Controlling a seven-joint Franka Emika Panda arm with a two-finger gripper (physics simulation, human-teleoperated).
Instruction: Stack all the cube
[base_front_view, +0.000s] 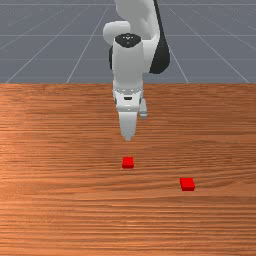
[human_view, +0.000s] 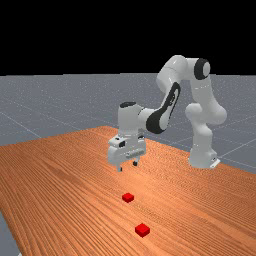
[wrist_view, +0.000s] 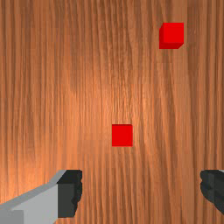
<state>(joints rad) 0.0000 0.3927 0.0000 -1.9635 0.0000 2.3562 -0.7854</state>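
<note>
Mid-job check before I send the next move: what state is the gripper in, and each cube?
White and grey two-finger gripper: open, holding nothing, raised above the orange-brown wooden table.
Red cube nearer the gripper: on the table, ungripped, nothing on top.
Red cube farther from the gripper: on the table, apart from the other cube, unstacked.

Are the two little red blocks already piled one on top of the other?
No, in the front view the red cubes lie apart, each on the wooden table.
</note>
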